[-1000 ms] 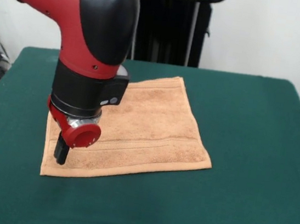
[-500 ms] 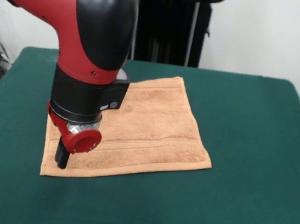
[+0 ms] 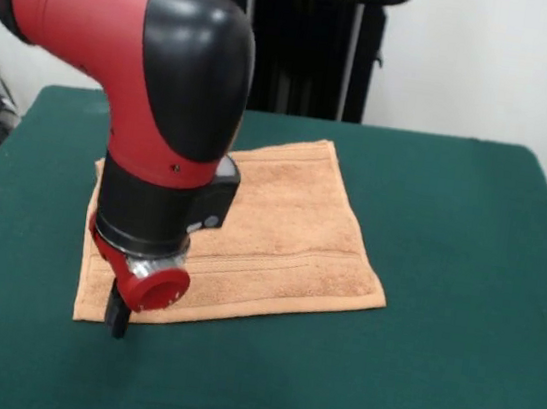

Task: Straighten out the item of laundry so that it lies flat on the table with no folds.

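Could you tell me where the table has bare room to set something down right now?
The table is bare right of the towel out to its right edge, and along the front strip below the towel's near hem. The left side is crowded: the arm stands over the towel's left part, its gripper at the near-left corner.

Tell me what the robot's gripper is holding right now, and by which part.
Cannot be told: the gripper is down at the near edge of the tan towel, but the arm hides whether it grips the hem.

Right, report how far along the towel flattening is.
Mostly done: the towel lies spread on the green table with no folds showing. In hand: the tool is down at its front-left corner. Left: whatever the arm hides there; I can't confirm that corner is flat.
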Available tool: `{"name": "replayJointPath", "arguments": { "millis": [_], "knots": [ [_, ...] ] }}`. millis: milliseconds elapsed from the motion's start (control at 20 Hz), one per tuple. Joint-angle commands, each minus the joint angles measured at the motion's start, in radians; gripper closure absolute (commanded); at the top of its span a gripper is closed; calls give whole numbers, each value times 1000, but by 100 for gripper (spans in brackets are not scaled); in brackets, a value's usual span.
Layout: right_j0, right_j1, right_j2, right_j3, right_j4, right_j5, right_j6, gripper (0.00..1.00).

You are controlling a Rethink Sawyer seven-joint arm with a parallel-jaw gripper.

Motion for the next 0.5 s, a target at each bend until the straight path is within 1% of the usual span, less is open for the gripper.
{"name": "replayJointPath", "arguments": {
  "millis": [50,150,300,500],
  "knots": [
    [30,67,96,-23,41,122,135,100],
    [20,37,99,1,25,123,96,100],
    [2,-45,106,78,-1,132,30,100],
    [-43,-155,122,173,-40,138,-75,100]
  ]
}}
